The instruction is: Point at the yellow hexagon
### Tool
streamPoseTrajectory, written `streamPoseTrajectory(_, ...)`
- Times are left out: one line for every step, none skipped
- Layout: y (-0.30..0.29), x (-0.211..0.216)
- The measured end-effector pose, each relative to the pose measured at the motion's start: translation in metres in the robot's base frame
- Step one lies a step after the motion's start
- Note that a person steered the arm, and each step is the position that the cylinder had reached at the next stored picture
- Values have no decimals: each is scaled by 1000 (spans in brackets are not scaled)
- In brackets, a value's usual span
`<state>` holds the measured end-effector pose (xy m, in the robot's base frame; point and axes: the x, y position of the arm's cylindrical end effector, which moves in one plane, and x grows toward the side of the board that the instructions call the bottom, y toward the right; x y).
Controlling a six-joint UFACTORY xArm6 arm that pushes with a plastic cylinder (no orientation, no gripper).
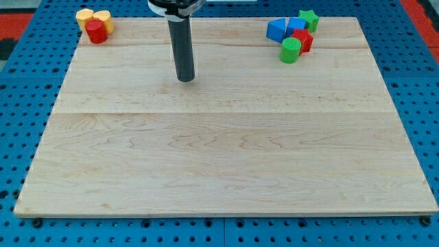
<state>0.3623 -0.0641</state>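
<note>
Blue pegboard flooring is showing around a pale wooden bench (226,158), which is filling most of the view.

Item 1: my tip (185,79), the lower end of a straight dark rod, is resting on the bench in the upper half, left of centre. This tool is a plain rod with nothing to spread or press together, and it is pinching nothing. It is touching no block.

Item 2: a cluster of 3 blocks is sitting at the bench's top left corner. 2 yellow blocks are lying side by side, the left yellow block (84,16) and the right yellow block (102,17); which one is the hexagon I cannot tell. A red cylinder (96,31) is standing just below them, touching both. This cluster is lying well apart from my tip, toward the view's left and top.

Item 3: a cluster of 5 blocks is sitting near the top right. A blue triangular block (276,29) and a blue block (296,25) are lying together, a green star (309,18) is sitting at their right, a red block (303,40) is below, and a green cylinder (291,50) is standing lowest.
</note>
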Motion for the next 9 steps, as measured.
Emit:
streamPoseTrajectory(2, 0)
streamPoseTrajectory(2, 0)
streamPoseTrajectory(-3, -1)
streamPoseTrajectory(-3, -1)
streamPoseTrajectory(-8, 10)
streamPoseTrajectory(-88, 30)
streamPoseTrajectory(-188, 9)
streamPoseTrajectory(-239, -41)
streamPoseTrajectory(-241, -45)
